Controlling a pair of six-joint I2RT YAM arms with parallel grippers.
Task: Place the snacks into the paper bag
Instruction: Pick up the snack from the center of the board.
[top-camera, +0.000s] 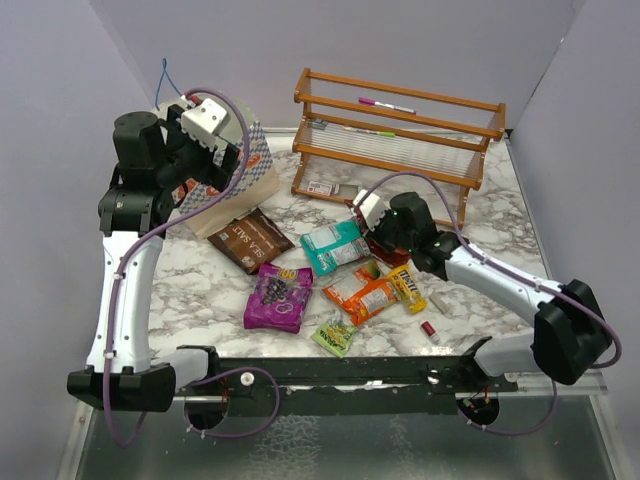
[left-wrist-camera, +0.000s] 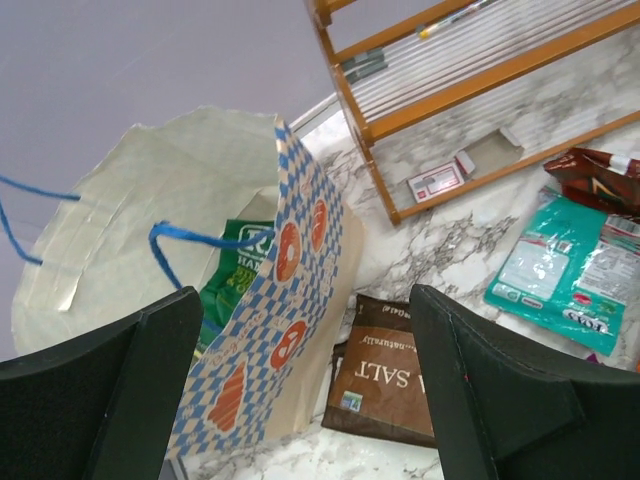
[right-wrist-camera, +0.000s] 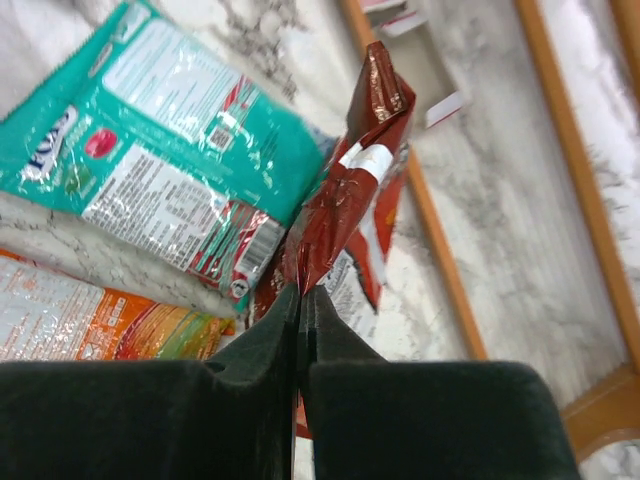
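The blue-and-white checked paper bag (top-camera: 262, 165) stands open at the back left; in the left wrist view (left-wrist-camera: 290, 300) a large green multipack (left-wrist-camera: 235, 275) lies inside it. My left gripper (left-wrist-camera: 305, 295) is open and empty above the bag's near wall (top-camera: 215, 160). My right gripper (right-wrist-camera: 302, 295) is shut on the edge of a red packet (right-wrist-camera: 350, 190) and holds it just above the table by the rack (top-camera: 378, 238). The brown (top-camera: 250, 240), purple (top-camera: 278, 297), teal (top-camera: 335, 245), orange (top-camera: 362, 293), yellow (top-camera: 407, 288) and small light-green (top-camera: 335, 335) packets lie on the marble table.
A wooden rack (top-camera: 400, 130) stands at the back, with a pink marker (top-camera: 385, 103) on top and a small card (top-camera: 320, 188) under it. A tiny red cylinder (top-camera: 428, 328) lies near the front right. Grey walls close in on three sides.
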